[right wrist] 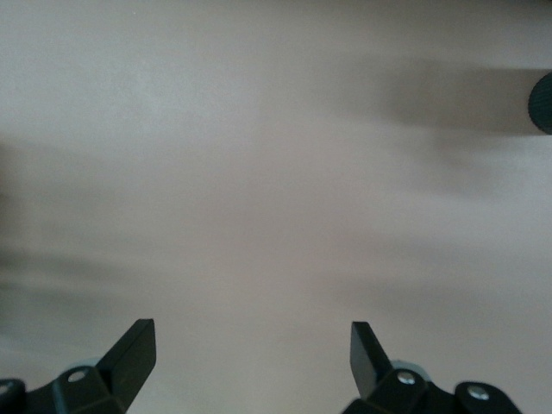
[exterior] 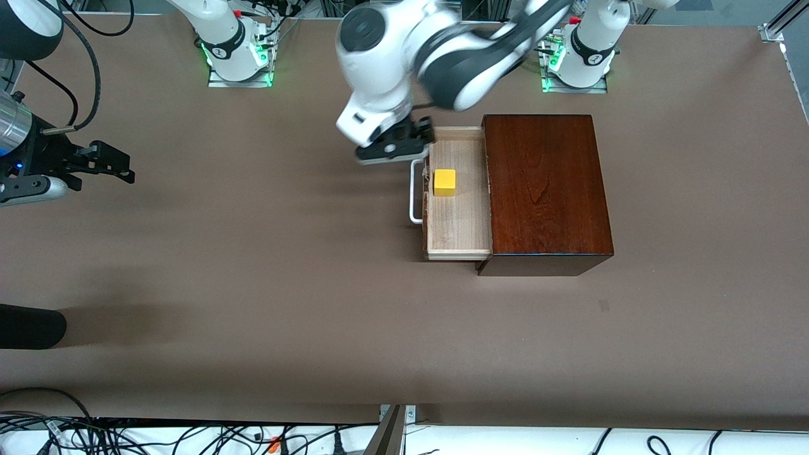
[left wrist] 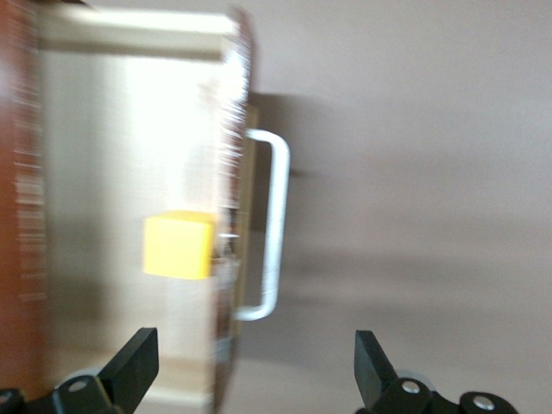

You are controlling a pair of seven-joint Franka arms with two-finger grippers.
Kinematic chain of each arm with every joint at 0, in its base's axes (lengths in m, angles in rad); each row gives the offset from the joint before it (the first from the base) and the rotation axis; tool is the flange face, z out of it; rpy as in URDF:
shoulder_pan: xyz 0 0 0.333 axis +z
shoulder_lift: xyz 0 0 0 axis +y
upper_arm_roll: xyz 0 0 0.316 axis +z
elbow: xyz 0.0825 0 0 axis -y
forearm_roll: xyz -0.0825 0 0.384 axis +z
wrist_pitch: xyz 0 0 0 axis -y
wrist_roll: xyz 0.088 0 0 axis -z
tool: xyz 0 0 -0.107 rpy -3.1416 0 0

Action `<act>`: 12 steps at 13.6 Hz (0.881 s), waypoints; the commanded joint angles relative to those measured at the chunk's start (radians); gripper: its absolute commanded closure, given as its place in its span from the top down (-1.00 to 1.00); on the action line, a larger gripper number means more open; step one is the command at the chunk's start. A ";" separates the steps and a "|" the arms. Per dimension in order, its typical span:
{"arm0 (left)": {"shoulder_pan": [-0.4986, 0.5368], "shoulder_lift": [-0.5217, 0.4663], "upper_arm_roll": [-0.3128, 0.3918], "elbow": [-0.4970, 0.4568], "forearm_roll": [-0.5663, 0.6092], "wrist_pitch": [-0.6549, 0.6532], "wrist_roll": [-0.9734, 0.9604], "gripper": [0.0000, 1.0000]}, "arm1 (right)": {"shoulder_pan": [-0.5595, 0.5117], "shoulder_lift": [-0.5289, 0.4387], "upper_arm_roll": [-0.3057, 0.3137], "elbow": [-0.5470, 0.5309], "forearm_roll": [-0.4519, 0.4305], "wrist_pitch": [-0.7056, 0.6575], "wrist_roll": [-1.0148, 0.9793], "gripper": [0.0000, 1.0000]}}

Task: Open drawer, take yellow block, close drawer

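Left pincer (exterior: 414,144) spread wide, empty, over pulled-out drawer (exterior: 458,234) w/ yellow block (exterior: 444,182), right pincer (exterior: 117,165) wide, empty, waiting.

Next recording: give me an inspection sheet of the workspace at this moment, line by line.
Surface: brown table, bare where visible.
Job's things: drawer pulled out of the wooden box; yellow block lies in it near the white handle.
Clutter: black cylinder at the right arm's end of the table.
Grippers: left gripper open, over the drawer's handle end, holding nothing; right gripper open, empty, waiting at the right arm's end of the table.
Cables: tangle along the edge nearest the camera.
Surroundings: arm bases with green lights.
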 commanded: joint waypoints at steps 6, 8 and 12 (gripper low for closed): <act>0.361 -0.274 0.001 -0.184 -0.155 -0.068 0.313 1.00 | 0.092 0.024 0.026 0.012 0.025 -0.072 -0.058 1.00; 0.407 -0.317 0.048 -0.233 -0.185 -0.068 0.462 1.00 | 0.118 0.026 0.055 0.014 0.050 -0.076 -0.156 1.00; 0.363 -0.449 0.367 -0.342 -0.312 -0.065 0.780 1.00 | 0.271 0.066 0.069 0.020 0.056 -0.060 -0.265 1.00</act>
